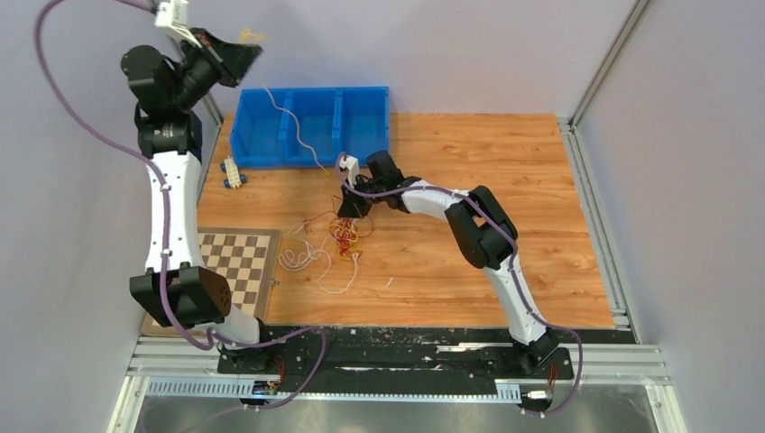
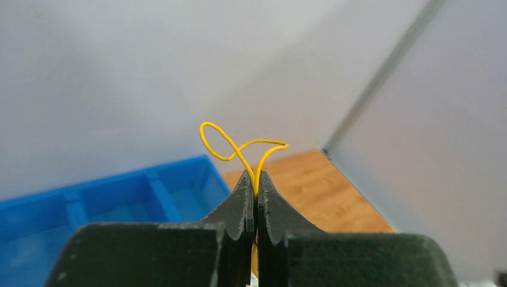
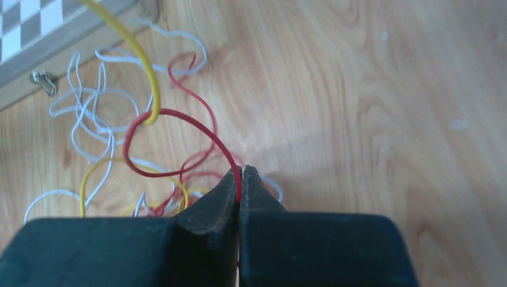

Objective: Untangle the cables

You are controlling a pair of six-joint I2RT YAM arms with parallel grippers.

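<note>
Wooden tabletop: left hand pinches yellow cable over blue bin, right hand pinches red cable.

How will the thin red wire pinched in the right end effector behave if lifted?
Probably semi-stiff: the thin red wire stands in an open arch from the right end effector. Likely very light, being so thin. The thin yellow wire threads that arch, so lifting may snag it.
</note>
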